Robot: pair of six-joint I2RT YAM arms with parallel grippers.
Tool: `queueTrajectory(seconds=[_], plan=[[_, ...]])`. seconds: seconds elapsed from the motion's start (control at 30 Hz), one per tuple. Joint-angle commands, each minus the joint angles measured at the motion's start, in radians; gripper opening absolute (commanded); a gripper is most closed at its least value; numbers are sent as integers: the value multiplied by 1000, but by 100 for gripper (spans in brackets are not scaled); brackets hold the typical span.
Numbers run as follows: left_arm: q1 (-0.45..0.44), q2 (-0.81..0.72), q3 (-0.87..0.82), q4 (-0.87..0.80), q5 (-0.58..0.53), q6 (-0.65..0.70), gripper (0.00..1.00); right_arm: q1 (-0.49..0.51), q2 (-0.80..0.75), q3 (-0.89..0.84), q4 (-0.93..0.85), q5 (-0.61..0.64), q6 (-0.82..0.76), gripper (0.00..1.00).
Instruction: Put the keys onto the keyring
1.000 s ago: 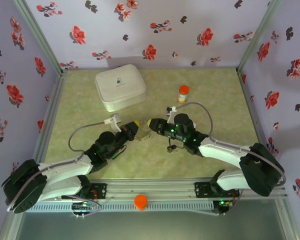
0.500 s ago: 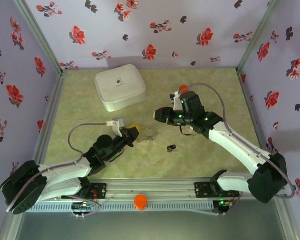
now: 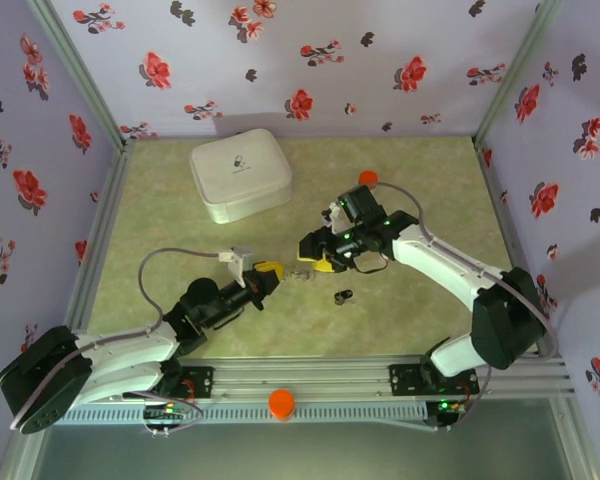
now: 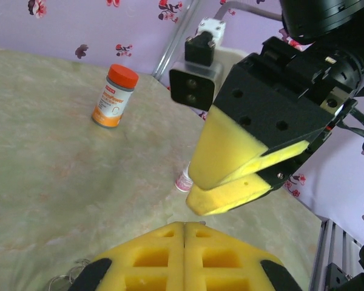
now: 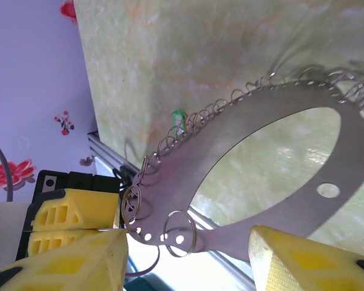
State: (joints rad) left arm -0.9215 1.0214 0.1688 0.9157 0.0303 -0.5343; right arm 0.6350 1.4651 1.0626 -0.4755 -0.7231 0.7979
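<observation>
Pinching the left end of the keyring [image 3: 298, 272], the left gripper [image 3: 267, 270] sits just left of centre in the top view with its yellow pads pressed flat together. It is a little lower in the frame than a second ago. The keyring, a grey metal oval hung with small wire rings, stretches across the middle of the right wrist view, apparently raised off the table [image 3: 430, 200]. The right gripper [image 3: 315, 260] faces the left one from the right, just beside the keyring's other end. A second ago it met the left one tip to tip, then it swung up toward the pill bottle [image 4: 113, 96], and now it has come back down. Its jaws now stand much wider, with the yellow fingers [image 5: 309, 260] well apart and gripping nothing. The black key [image 3: 343, 296] lies on the table just below and right of centre, where it lay before. A tiny green speck [image 5: 179, 116], too small to identify, shows on the table beyond the ring. The white box [image 3: 240, 175] has stayed at the upper left.
</observation>
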Motion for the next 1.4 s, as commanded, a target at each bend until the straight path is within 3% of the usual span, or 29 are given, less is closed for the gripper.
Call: queueTrajectory(seconds=[0.0, 0.1, 0.53, 0.7, 0.83, 0.9, 0.93, 1.0, 1.1, 1.23, 1.37], plan=[[-6, -15, -1, 22, 17, 37, 0, 24, 25, -13, 64, -61, 43, 55], [-6, -14, 2, 21, 18, 35, 0, 32, 47, -12, 84, -70, 40, 53], [-6, -13, 0, 9, 1, 31, 0, 46, 51, -61, 166, -126, 99, 28], [-7, -13, 1, 8, -5, 28, 0, 46, 47, -72, 171, -126, 100, 16], [-7, -13, -1, 3, -11, 22, 0, 46, 40, -70, 162, -115, 79, 1], [-7, -22, -9, -3, -27, 12, 0, 46, 24, -58, 144, -86, 35, 0], [-7, -31, -16, -9, -30, 8, 3, 46, 15, -54, 141, -68, 14, 0], [-7, -70, -38, -36, -31, 2, 30, 46, -30, -41, 131, 6, -57, 0], [-6, -197, -65, -134, -45, 14, 53, 46, -88, -12, 126, 101, -179, 0], [-1, -422, -10, -428, -85, 101, 66, 48, -126, 2, 172, 142, -326, 0], [30, -514, 89, -629, -122, 229, 66, 61, -155, -35, 260, 153, -484, 0]])
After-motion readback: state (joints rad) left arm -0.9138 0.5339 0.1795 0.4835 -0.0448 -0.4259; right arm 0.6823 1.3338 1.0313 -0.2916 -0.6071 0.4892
